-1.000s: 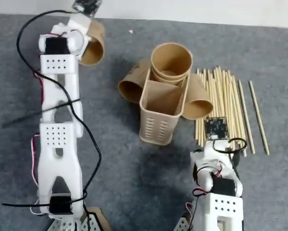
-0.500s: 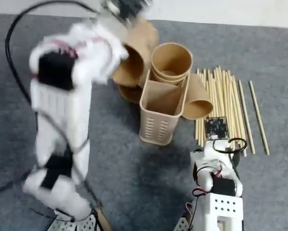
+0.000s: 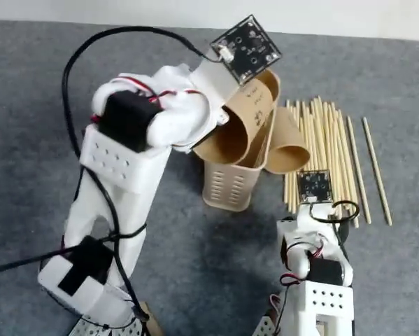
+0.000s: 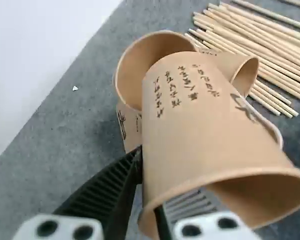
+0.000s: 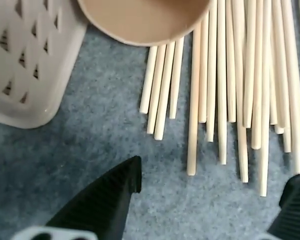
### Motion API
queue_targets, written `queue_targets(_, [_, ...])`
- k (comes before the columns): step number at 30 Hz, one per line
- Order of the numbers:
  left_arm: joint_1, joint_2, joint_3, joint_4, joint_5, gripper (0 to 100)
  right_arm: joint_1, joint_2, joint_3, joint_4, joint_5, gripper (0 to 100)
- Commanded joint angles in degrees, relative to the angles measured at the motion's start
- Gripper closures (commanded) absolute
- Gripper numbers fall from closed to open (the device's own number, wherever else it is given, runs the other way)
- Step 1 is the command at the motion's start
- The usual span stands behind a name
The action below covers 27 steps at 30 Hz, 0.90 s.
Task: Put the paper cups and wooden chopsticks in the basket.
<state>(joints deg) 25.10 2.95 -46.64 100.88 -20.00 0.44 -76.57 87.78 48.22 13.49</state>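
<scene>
The left arm (image 3: 125, 161) arches across the centre of the high view, over the perforated basket (image 3: 226, 185). Right of the basket lie the bundled wooden chopsticks (image 3: 328, 150), with the right gripper (image 5: 205, 200) spread wide and empty above their near ends, seemingly poised for a pick. The paper cup (image 3: 240, 122) hangs tilted, base toward the basket, its rim clenched by the left gripper (image 3: 219, 122) — likely for nesting.

Speckled grey carpet-like surface (image 3: 216, 280) under everything, a plain white wall (image 3: 370, 17) along its far edge
</scene>
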Motion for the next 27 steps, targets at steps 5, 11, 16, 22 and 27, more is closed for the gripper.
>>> queue_targets(5, [-1.6, 1.4, -0.1, -7.7, 3.3, 87, -1.1, -0.7, -0.4, -1.0, -0.5, 59.0])
queue_targets(11, [-3.6, 1.3, -0.1, -13.4, 3.3, 87, -2.2, -0.7, 1.2, -1.0, -0.4, 59.0])
queue_targets(16, [-3.6, 1.5, 0.2, -20.0, 3.3, 87, -2.2, -0.7, 1.3, -1.0, -0.4, 59.0])
queue_targets(22, [-3.4, 3.1, 0.1, -25.0, 3.3, 87, -2.2, -0.7, 1.3, -1.0, -0.3, 59.0])
queue_targets(27, [-3.4, 10.7, -0.1, -26.5, 3.3, 87, -2.2, -0.7, 1.3, -1.0, -0.3, 59.0])
